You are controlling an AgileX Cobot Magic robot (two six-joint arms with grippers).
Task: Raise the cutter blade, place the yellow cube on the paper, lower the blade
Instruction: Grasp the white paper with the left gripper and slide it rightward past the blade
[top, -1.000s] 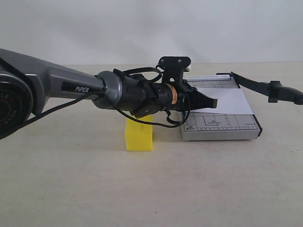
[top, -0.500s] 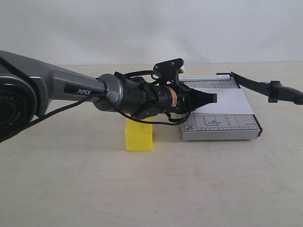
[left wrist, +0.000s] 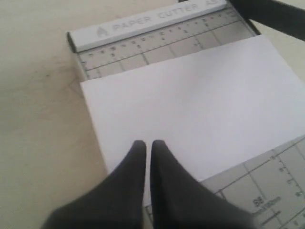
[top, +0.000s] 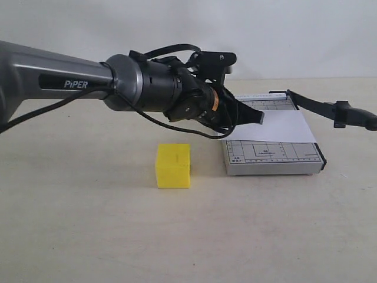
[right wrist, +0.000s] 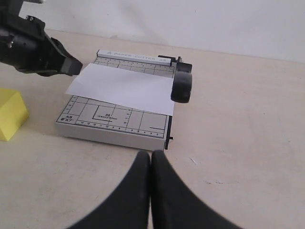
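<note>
The yellow cube [top: 172, 165] sits on the table left of the grey board [top: 274, 154], with nothing touching it. The white paper [top: 283, 125] lies across the board. The cutter blade [top: 321, 106] stands raised, reaching out to the right from its hinge, and its handle [right wrist: 182, 86] hangs clear of the paper. My left gripper [top: 259, 118] hovers shut and empty over the paper's left part; its tips [left wrist: 147, 144] are over the paper [left wrist: 200, 100]. My right gripper [right wrist: 151, 155] is shut and empty above bare table in front of the board [right wrist: 114, 121]. The cube [right wrist: 9, 114] shows at that view's edge.
The left arm [top: 88, 79] stretches across from the left, above and behind the cube. A pale wall stands behind the table. Bare tabletop lies in front of the cube and board.
The left arm has lifted and turned at the wrist, so the cube it partly covered now shows whole. Its gripper stays over the paper's left edge. Cube, board and blade have not moved.
</note>
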